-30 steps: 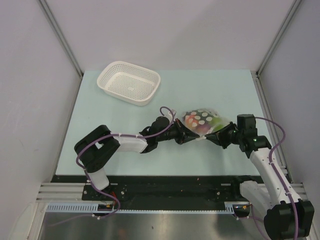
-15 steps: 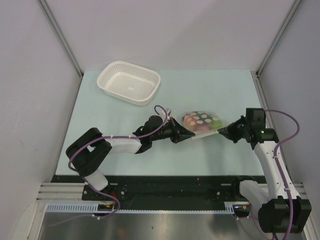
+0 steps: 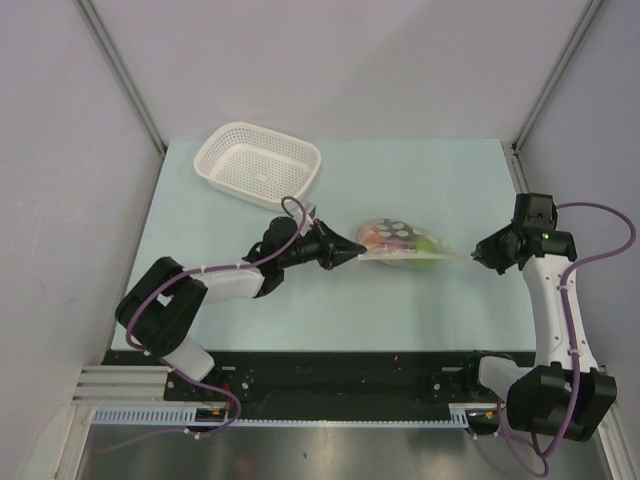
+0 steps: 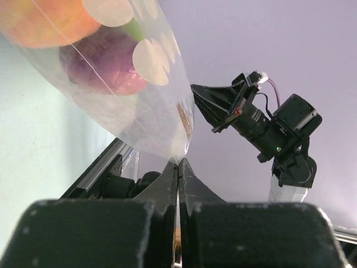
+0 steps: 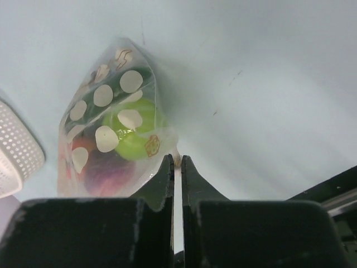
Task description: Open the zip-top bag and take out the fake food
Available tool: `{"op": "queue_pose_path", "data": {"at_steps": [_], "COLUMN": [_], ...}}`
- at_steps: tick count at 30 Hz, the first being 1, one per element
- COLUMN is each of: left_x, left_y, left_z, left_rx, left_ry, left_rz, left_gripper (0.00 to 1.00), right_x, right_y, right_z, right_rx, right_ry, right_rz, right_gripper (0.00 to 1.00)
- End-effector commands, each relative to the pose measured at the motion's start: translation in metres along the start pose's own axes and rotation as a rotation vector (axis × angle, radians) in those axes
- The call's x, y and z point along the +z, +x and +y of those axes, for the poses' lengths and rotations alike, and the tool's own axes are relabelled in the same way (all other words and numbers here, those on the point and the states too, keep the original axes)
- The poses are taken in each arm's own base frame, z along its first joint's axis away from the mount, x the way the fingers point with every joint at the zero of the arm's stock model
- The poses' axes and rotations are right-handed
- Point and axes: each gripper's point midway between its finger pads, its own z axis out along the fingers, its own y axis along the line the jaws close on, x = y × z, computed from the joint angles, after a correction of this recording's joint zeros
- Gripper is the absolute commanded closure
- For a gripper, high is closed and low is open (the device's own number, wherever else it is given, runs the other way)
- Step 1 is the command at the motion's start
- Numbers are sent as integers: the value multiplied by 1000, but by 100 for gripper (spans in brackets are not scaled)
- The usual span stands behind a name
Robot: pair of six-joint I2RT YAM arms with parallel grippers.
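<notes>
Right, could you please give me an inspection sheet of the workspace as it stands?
Surface: pale green table, no spills seen.
Job's things: zip-top bag with the fake food inside, including a lime-green ball and a purple piece.
Clutter: white basket at far left, nothing in it.
Claws: left claw shut on the bag's edge; right claw shut on the bag's other end.
Cables: purple cables loop along both arms.
Surroundings: pale walls, metal posts; nothing else seen.

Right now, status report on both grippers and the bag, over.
Left gripper shut on the zip-top bag edge. Right gripper shut on the bag's other end. Fake food inside the bag. White basket off to the side, not in the way.
</notes>
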Motion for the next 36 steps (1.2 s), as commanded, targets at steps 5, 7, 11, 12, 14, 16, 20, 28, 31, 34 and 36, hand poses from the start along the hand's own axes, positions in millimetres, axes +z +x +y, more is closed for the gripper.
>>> {"op": "queue_pose_path", "data": {"at_steps": [5, 7, 11, 12, 14, 16, 20, 28, 31, 34, 36], "left_x": [-9, -4, 1, 2, 4, 4, 3, 0, 0, -1, -3], "left_y": [-14, -14, -13, -14, -13, -15, -20, -34, -36, -36, -36], "left_z": [-19, -18, -19, -20, -22, -25, -25, -17, -21, -23, -22], "left_rx": [-17, -12, 3, 6, 29, 53, 74, 92, 137, 166, 168], "left_ry": [81, 66, 60, 57, 44, 24, -23, -173, -210, -223, -236], "left_rz": [18, 42, 70, 73, 87, 90, 99, 94, 100, 94, 100], "left_gripper": [100, 100, 100, 100, 100, 100, 100, 100, 100, 100, 100], "right_x": [-1, -2, -10, -15, -29, -39, -48, -40, -35, -32, -32], "right_y": [-36, -34, -17, -14, -3, 9, 68, 106, 106, 104, 104], "right_z": [-34, -32, -7, 1, 27, 47, 87, 95, 95, 92, 91], "right_rx": [-96, -124, -222, -257, -401, -550, -879, -1097, -1187, -1248, -1262], "right_ry": [202, 182, 80, 59, -34, -116, -304, -271, -230, -187, -184], "right_rz": [-130, -116, -28, -23, -28, -39, -30, -101, -122, -128, -130], "right_gripper": [100, 100, 75, 65, 51, 45, 31, 30, 31, 32, 33]}}
